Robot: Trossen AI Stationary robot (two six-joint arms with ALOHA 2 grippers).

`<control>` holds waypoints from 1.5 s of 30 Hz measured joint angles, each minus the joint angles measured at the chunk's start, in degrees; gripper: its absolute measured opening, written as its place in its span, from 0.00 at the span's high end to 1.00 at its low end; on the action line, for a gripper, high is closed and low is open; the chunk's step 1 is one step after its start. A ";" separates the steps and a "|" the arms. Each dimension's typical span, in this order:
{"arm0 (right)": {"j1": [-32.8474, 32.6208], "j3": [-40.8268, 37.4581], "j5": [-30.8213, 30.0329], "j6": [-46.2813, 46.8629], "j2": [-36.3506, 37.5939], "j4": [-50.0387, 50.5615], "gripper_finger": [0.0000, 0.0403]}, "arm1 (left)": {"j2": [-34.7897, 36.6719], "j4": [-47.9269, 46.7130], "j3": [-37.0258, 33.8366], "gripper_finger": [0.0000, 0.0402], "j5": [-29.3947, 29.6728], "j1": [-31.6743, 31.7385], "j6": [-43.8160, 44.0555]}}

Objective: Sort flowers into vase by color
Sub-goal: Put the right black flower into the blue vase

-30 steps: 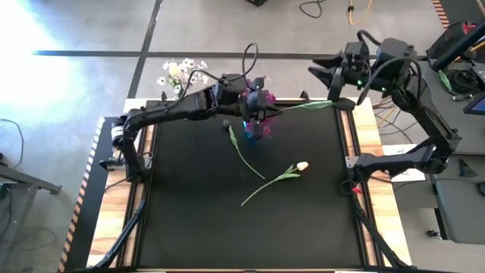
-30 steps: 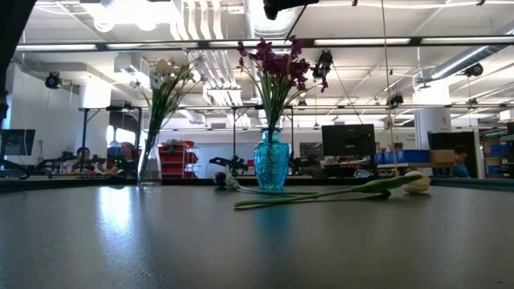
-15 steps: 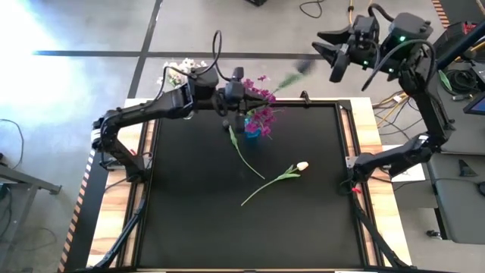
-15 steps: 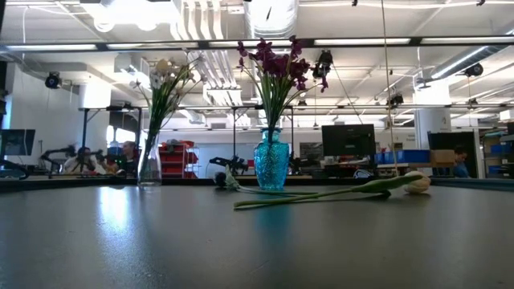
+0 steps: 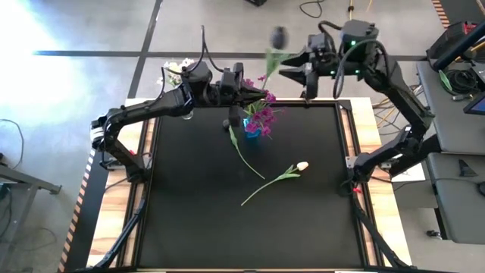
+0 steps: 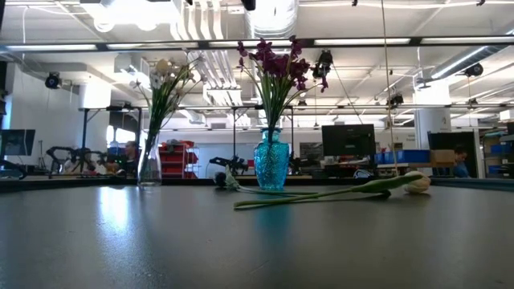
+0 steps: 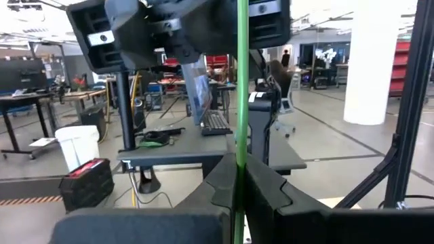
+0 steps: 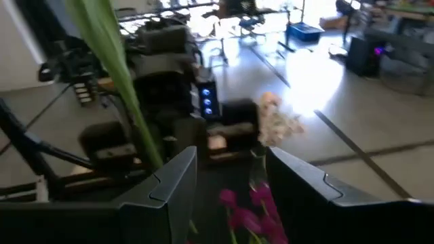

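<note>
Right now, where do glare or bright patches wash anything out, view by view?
High view: strong light whitens the floor at the picture's upper left. Low view: the ceiling lights flare, and the table shows a sheen at left. Right wrist view: a bright floor patch glares. Left wrist view: no glare on the stem.

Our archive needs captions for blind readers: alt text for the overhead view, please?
The left gripper holds a dark-budded flower near the blue vase of magenta sprays; right gripper open beside it. A cream tulip lies on the table.
</note>
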State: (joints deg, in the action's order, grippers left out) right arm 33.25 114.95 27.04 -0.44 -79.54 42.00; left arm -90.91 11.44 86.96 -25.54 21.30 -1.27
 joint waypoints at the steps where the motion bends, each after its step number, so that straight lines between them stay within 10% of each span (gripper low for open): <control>1: -0.81 -0.02 0.00 0.15 -0.38 -1.23 0.59 | 0.00 0.03 0.00 1.00 -0.30 0.20 0.08; 31: -3.89 -0.63 2.47 7.93 -3.51 -14.90 0.65 | -1.03 -0.80 0.00 1.00 -3.17 3.85 2.72; 45: -3.87 -0.26 2.82 3.71 -4.42 -14.80 0.96 | -1.07 -6.03 0.01 0.93 -0.53 4.04 4.24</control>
State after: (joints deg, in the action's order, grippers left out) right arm 29.38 114.69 29.87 3.27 -83.96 27.19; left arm -91.98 5.41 86.96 -26.07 25.34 2.97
